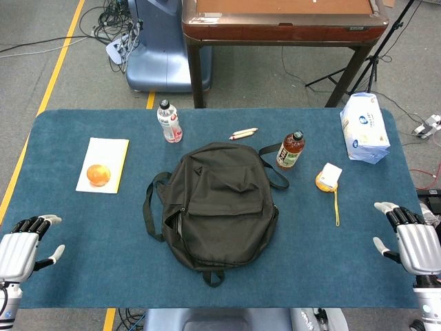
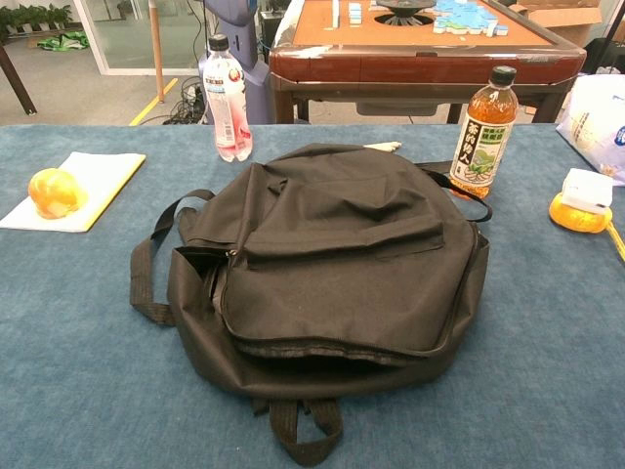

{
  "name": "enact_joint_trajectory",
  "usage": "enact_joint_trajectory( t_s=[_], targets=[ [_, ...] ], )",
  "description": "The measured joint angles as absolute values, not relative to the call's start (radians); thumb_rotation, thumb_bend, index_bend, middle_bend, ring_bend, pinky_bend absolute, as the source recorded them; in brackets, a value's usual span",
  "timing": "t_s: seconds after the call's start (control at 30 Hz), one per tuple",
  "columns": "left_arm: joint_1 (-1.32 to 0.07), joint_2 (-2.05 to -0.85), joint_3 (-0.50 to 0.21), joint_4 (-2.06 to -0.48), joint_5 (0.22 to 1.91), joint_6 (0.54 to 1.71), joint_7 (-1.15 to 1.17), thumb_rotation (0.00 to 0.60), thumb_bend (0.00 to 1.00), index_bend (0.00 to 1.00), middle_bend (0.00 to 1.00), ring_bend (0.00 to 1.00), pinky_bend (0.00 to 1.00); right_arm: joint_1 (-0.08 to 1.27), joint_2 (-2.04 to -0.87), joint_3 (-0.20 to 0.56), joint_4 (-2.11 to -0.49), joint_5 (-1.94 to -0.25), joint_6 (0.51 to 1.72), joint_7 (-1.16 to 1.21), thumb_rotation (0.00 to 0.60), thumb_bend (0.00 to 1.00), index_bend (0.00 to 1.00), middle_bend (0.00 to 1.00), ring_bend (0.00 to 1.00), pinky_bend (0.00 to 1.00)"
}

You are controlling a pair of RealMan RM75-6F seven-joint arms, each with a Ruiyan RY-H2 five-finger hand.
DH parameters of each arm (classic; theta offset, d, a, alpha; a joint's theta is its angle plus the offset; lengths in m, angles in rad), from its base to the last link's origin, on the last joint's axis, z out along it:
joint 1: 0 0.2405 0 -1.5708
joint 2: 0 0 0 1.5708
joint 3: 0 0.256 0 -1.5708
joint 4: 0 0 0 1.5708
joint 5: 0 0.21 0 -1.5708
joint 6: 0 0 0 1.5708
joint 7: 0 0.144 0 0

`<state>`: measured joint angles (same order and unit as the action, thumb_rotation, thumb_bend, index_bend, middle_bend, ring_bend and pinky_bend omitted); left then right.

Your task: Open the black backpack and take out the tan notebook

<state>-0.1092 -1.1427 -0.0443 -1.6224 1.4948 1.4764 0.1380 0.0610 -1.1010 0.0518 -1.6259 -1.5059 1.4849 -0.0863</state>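
The black backpack (image 1: 215,203) lies flat in the middle of the blue table, also filling the chest view as the backpack (image 2: 332,264). Its main zipper looks partly open and its top handle (image 2: 303,430) points toward me. No tan notebook shows; the bag's inside is hidden. My left hand (image 1: 24,245) hovers at the near left corner, fingers spread, holding nothing. My right hand (image 1: 410,238) hovers at the near right edge, fingers apart and empty. Both hands are far from the bag and absent from the chest view.
A pink-labelled water bottle (image 1: 169,122) and a tea bottle (image 1: 290,150) stand behind the bag. An orange (image 1: 98,174) sits on a white pad at left. Two pencils (image 1: 243,133), an orange tape measure (image 1: 329,178) and a white tissue pack (image 1: 364,127) lie at the right.
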Motion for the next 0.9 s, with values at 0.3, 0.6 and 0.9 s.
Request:
enact_joint_trajectory(
  t_s=[0.3,0.6,0.9],
  targets=[
    [-0.105,-1.140,-0.044,-1.620,1.506,1.493,0.126,0.600,0.24,0.31,0.29,0.24,0.23,0.066,-1.076,0.038,-1.651,-1.565,1.493,-0.043,0.600,0.26,0.24,0.26,0.23,0.36],
    [-0.101,-1.137,-0.042,-1.621,1.512,1.500,0.119,0.600,0.24,0.31,0.29,0.24,0.23,0.133,-1.032,0.014,-1.732,-1.677,1.421,-0.020,0.600,0.21,0.24,0.26,0.23,0.36],
    [-0.094,-1.133,-0.039,-1.623,1.510,1.506,0.115,0.600,0.24,0.31,0.29,0.24,0.23,0.275,-1.017,-0.002,-1.839,-1.766,1.231,-0.007,0.600,0.13,0.18,0.19,0.15,0.29]
  ],
)
